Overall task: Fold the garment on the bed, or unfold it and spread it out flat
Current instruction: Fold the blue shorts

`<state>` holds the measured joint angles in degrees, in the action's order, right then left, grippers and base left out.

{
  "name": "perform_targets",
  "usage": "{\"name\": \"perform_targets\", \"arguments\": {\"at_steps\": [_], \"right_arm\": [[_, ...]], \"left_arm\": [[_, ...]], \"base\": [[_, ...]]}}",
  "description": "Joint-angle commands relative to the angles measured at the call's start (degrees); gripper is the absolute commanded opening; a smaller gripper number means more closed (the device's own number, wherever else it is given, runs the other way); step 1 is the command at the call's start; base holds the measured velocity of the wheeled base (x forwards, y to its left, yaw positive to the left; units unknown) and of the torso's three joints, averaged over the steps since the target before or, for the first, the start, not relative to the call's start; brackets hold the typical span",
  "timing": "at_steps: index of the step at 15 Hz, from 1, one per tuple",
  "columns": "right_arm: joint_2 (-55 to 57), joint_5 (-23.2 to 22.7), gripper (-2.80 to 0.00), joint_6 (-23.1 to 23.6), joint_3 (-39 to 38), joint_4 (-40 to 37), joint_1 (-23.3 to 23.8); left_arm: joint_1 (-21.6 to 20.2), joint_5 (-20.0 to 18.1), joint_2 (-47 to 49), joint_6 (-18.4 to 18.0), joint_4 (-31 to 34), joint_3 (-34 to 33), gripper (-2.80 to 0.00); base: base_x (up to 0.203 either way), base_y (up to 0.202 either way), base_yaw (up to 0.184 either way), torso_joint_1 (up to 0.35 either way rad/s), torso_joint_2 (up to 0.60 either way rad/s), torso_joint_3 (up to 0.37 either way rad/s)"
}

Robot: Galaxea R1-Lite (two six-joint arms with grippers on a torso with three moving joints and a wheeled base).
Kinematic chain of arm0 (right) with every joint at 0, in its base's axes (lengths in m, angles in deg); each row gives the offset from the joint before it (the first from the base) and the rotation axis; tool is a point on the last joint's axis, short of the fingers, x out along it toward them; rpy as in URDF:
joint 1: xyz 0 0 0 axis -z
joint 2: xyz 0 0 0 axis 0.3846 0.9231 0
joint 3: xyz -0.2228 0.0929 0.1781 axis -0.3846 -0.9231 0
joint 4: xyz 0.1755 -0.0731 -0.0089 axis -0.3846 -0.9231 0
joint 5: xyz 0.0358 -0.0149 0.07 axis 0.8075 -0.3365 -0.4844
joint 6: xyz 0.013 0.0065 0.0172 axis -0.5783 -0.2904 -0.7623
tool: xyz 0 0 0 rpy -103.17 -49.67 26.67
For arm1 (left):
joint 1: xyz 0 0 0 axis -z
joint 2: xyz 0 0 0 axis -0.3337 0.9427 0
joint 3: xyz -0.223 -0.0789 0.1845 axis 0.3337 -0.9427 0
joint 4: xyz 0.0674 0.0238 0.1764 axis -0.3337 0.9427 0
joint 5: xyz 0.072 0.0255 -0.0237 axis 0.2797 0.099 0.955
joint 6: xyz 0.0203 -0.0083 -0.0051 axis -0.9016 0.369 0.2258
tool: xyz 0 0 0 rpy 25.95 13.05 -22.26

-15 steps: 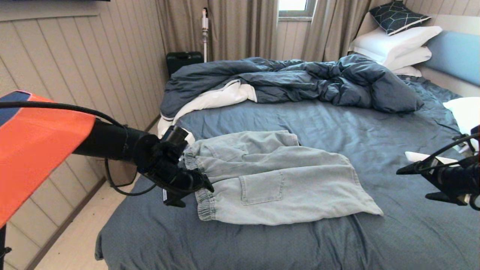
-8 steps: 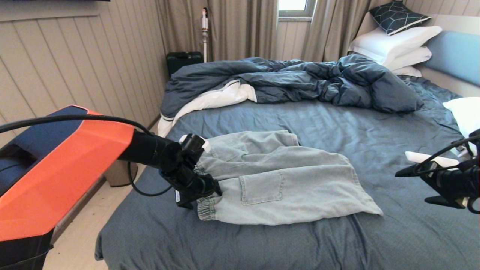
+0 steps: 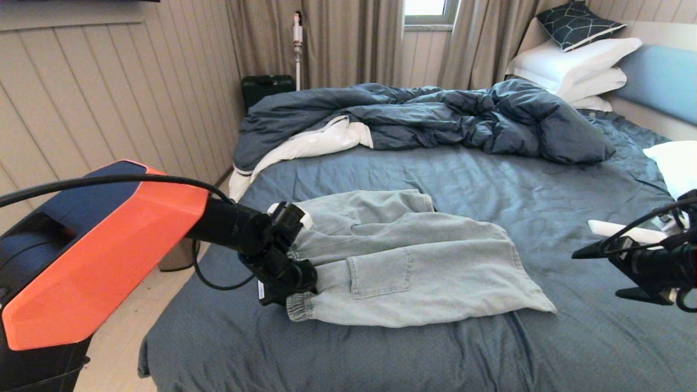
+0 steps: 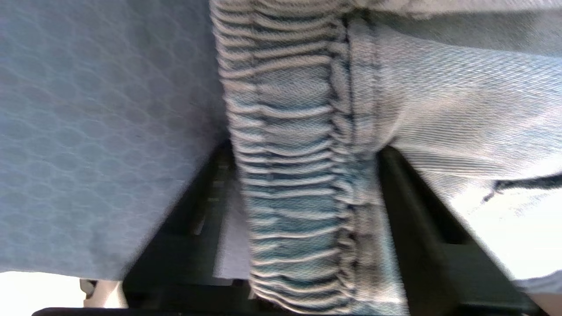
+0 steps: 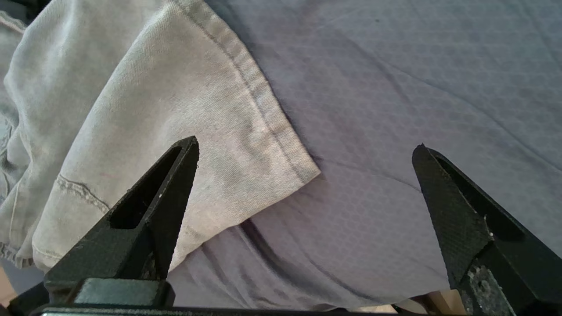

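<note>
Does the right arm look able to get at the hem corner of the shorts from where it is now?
Probably yes. The right end effector hangs open above the bed, with the shorts' hem corner lying flat between its fingers and nothing covering it.

This is a bedroom in a home. A big bed (image 3: 572,337) with a blue sheet fills most of the room. A dark blue blanket (image 3: 435,117) lies in a messy heap on it. White pillows (image 3: 572,62) are stacked by the light blue headboard (image 3: 661,79), and a dark cushion (image 3: 577,23) with a line pattern sits on top of them. Long brown curtains (image 3: 348,41) hang beside a small window (image 3: 427,8). The wall (image 3: 109,92) is made of pale wooden boards. A pair of light blue shorts (image 3: 403,261) lies on the bed.
</note>
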<state>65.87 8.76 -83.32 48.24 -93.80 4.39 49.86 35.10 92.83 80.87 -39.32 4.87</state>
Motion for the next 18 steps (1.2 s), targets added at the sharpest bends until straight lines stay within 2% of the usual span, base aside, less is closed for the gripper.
{"name": "perform_targets", "arguments": {"at_steps": [1, 5, 8, 11, 13, 15, 18], "right_arm": [[0.1, -0.2, 0.00, -0.1, -0.3, 0.0, 0.1], [2.7, -1.0, 0.00, 0.6, -0.4, -0.1, -0.7], [4.1, -0.5, 0.00, 1.4, -0.8, 0.0, -3.2], [3.9, 0.3, 0.00, 7.1, -0.8, -0.5, -6.2], [4.2, 4.7, 0.00, 11.9, -0.2, -0.6, -9.2], [5.5, 10.2, 0.00, 14.5, 1.3, -0.6, -11.7], [7.7, 12.5, 0.00, 15.6, 2.2, -0.4, -14.7]], "left_arm": [[0.0, -0.1, -2.3, 0.5, 0.1, -0.4, -2.80], [-0.1, -1.1, -4.8, 0.9, 0.4, -0.7, -2.80], [-0.1, -1.1, -5.1, 0.9, 0.9, -1.1, -2.80], [-0.1, -1.1, -5.3, 0.9, 1.0, -1.2, -2.80], [0.0, -1.1, -5.8, 0.9, 1.8, -1.1, -2.80], [0.0, -1.0, -6.3, 0.9, 1.9, -1.2, -2.80], [0.0, -0.9, -6.7, 1.1, 2.1, -2.2, -2.80]], "base": [[0.000, 0.000, 0.000, 0.000, 0.00, 0.000], [0.000, 0.000, 0.000, 0.000, 0.00, 0.000], [0.000, 0.000, 0.000, 0.000, 0.00, 0.000], [0.000, 0.000, 0.000, 0.000, 0.00, 0.000], [0.000, 0.000, 0.000, 0.000, 0.00, 0.000], [0.000, 0.000, 0.000, 0.000, 0.00, 0.000], [0.000, 0.000, 0.000, 0.000, 0.00, 0.000]]}}
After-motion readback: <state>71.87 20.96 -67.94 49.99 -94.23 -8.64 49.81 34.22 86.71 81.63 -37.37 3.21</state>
